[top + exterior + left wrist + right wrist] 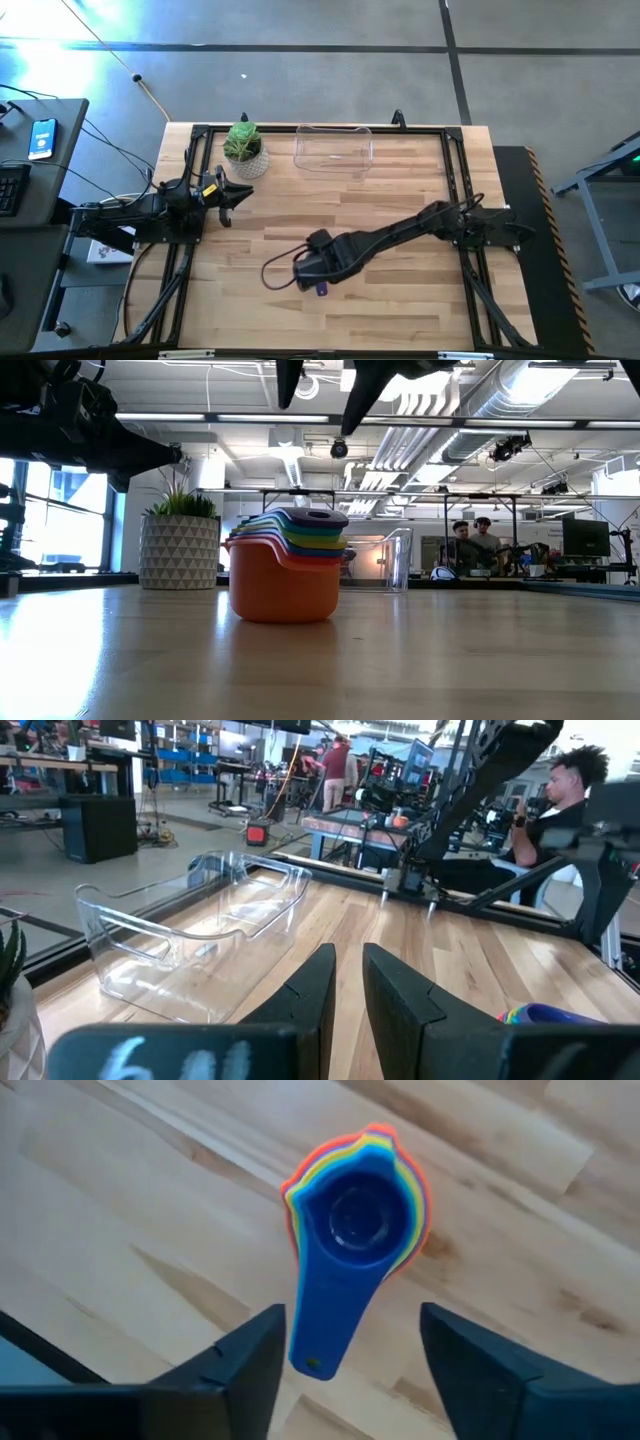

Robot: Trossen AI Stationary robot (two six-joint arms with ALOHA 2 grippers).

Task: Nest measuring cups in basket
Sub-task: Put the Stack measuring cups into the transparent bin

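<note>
Several measuring cups stand nested in one stack on the table, resting on the base of the orange outermost cup. The innermost blue-purple cup is on top, its handle sticking out sideways. My right gripper hangs open above the stack, one finger on either side of the handle, touching nothing; the low view shows its fingers well clear of the stack. The clear basket stands empty at the table's far edge. My left gripper waits shut at the left, empty.
A green plant in a white patterned pot stands left of the basket, close to my left gripper. Bare wood lies between the stack and the basket. A black frame runs round the table. People sit beyond the table.
</note>
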